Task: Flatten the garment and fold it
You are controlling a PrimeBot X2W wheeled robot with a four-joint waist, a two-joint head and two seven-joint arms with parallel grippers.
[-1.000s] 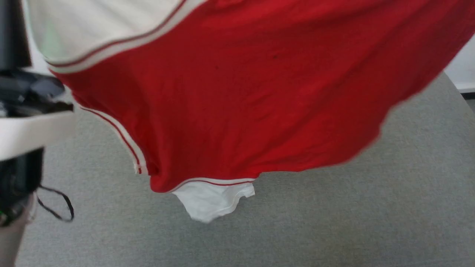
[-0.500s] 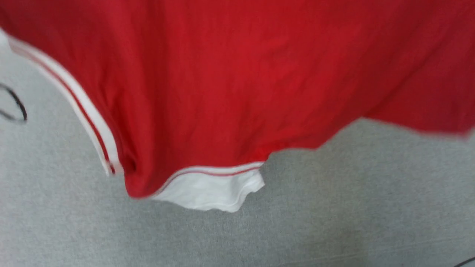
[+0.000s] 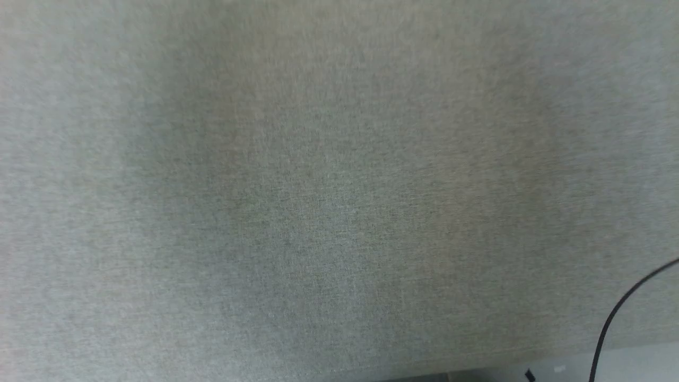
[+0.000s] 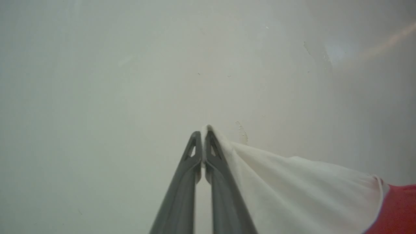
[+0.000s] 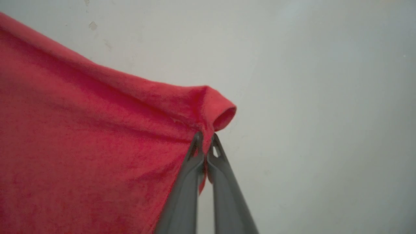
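Red-and-white garment (image 4: 302, 191) is held at two spots, one per end effector. Can't tell whether any of it touches the surface.

Left end effector (image 4: 203, 136): fingers pressed together, pinching a fold of the white part. A small tip of white cloth pokes out just past the fingertips. From the pinch the white cloth runs off to the right of the fingers and back toward the wrist, pulled fairly smooth. The red panel (image 4: 398, 211) starts well out to the right of the fingers, beyond a white seam edge.

Right end effector (image 5: 205, 139): fingers pressed together, pinching red cloth. Just past the fingertips and slightly right, the cloth edge curls into a small open roll (image 5: 224, 115). The bulk of the red cloth spreads to the left of the fingers. A taut ridge runs from the pinch up and away to the left. A sliver of red also shows between the two fingers, closer to the wrist.

Beyond both pinches is a pale backdrop (image 4: 97, 81) with a few chips and scuffs. Can't tell what it is.

Head view: grey woven surface (image 3: 318, 185), soft shadow patches across the middle, slightly blurred. A thin black cable (image 3: 610, 318) arcs across one lower corner, ending over a pale strip (image 3: 631, 366) along the bottom edge.
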